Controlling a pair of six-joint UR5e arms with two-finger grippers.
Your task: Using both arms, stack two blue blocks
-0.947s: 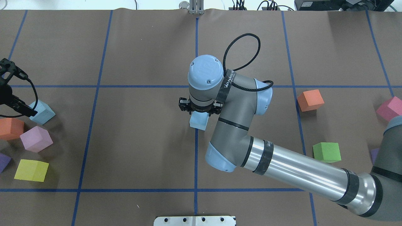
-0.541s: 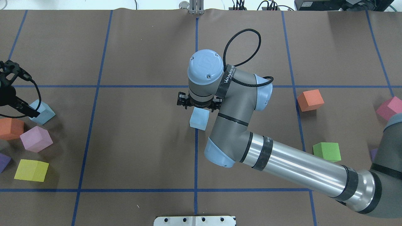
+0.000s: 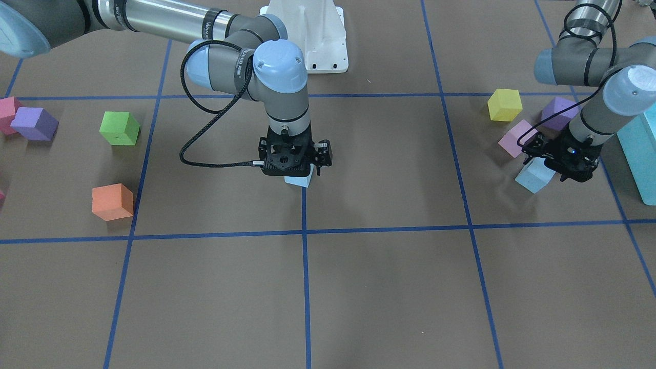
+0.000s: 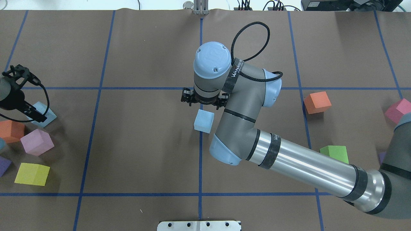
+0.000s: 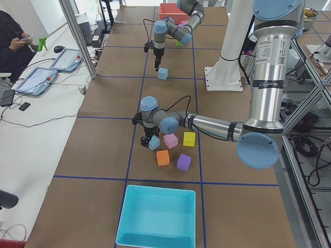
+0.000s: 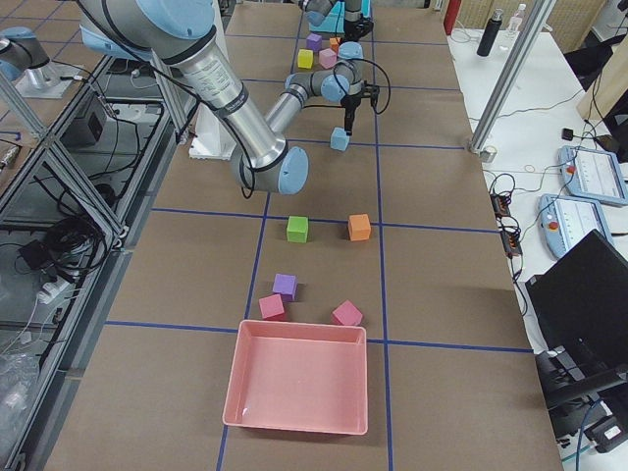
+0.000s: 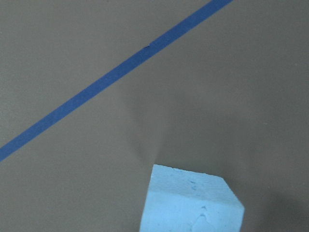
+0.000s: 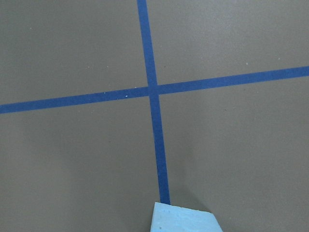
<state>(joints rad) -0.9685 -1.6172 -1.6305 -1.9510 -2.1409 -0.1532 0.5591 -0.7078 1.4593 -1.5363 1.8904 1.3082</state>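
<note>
Strap lettering on my right arm (image 4: 247,96) reads "WANLEED". Beyond it, one blue block (image 4: 204,121) sits free on the worktop (image 4: 144,144), with the right tool (image 3: 296,166) hovering above. The left tool (image 4: 31,111) is above the other blue block (image 4: 48,113). Both tools are spread wide open.

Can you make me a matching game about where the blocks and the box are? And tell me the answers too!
Things:
1. green cube
2. yellow cube
3. middle blue block
4. turquoise bin

Places:
A. in the middle of the table, on a blue tape line
B. at the table's end on the robot's left
C. on the robot's right side
D. on the robot's left side, near a pale pink cube

Pairs: 1-C, 2-D, 3-A, 4-B
</note>
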